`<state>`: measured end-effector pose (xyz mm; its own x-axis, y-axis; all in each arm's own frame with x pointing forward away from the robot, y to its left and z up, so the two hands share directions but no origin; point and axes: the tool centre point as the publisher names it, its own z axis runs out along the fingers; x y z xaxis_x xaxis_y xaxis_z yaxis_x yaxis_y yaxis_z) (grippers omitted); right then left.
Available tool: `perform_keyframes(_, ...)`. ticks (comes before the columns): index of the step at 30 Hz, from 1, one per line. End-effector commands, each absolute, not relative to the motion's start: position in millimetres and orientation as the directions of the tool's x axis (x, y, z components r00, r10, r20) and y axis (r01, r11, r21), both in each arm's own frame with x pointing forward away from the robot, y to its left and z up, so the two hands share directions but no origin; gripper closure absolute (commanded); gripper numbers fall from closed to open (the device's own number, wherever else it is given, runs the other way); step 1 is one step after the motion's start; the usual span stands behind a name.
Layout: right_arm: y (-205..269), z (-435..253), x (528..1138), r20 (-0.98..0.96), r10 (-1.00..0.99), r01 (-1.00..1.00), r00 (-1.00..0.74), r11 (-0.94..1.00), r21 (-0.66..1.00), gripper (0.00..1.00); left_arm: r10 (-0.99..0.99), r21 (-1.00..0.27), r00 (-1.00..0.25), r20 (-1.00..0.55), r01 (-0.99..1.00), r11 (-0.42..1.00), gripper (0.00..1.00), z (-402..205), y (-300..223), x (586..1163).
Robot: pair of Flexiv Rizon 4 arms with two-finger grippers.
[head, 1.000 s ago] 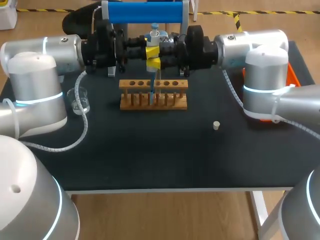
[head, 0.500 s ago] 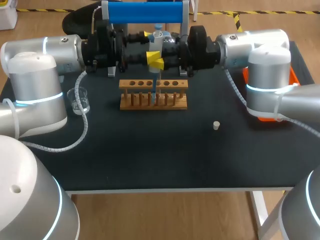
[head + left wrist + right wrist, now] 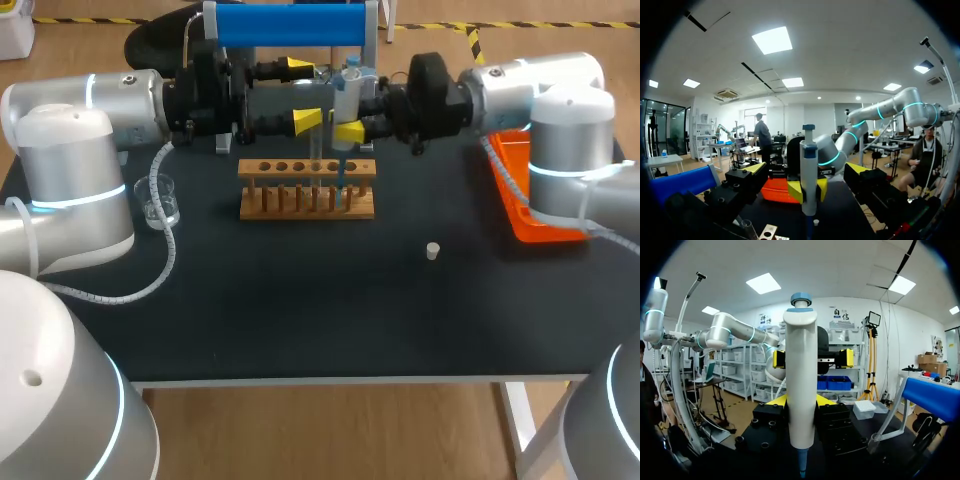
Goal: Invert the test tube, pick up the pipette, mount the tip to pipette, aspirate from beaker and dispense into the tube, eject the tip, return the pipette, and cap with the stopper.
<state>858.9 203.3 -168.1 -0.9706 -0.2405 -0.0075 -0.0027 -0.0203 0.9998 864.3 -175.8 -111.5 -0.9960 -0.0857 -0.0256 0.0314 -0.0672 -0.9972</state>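
My right gripper is shut on the white pipette, which stands upright with its blue tip down at the right end of the wooden rack. In the right wrist view the pipette fills the space between the gripper's fingers. My left gripper stands open just left of the pipette, touching nothing. From the left wrist, the pipette is ahead of that gripper. A clear test tube stands in the rack. The glass beaker is at the left, and the small stopper lies right of the rack.
The blue-topped pipette stand rises behind both grippers. An orange tray lies at the table's right edge under my right arm. A white cable curls by the beaker.
My left gripper has opened and let go of the pipette. My right arm has carried the pipette to the right, from the rack's middle to its right end.
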Motion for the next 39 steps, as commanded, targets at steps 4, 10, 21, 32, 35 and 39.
perform_keyframes(4,170,-167,861,-0.016,-0.243,-0.019,-0.970,0.007,1.000,1.00,-0.088,-0.997,-0.996,-0.027,0.033,-0.068,0.00,-112,-176,864)
perform_keyframes(10,153,-163,865,-0.034,-0.231,-0.039,-0.972,0.015,0.999,1.00,-0.088,-0.997,-0.996,-0.027,0.033,-0.068,0.00,-112,-176,864)
perform_keyframes(21,150,-162,866,-0.034,-0.222,-0.038,-0.975,0.011,0.999,1.00,-0.088,-0.997,-0.996,-0.027,0.033,-0.068,0.00,-112,-176,864)
perform_keyframes(32,150,-162,866,-0.034,-0.222,-0.038,-0.975,0.011,0.999,1.00,-0.088,-0.997,-0.996,-0.027,0.033,-0.068,0.00,-112,-176,864)
perform_keyframes(35,150,-162,866,-0.034,-0.222,-0.038,-0.975,0.011,0.999,1.00,-0.088,-0.997,-0.996,-0.027,0.033,-0.068,0.00,-112,-176,864)
perform_keyframes(39,133,-157,872,-0.040,-0.221,-0.043,-0.974,0.012,0.999,1.00,-0.088,-0.997,-0.996,-0.027,0.033,-0.068,0.00,-112,-176,864)
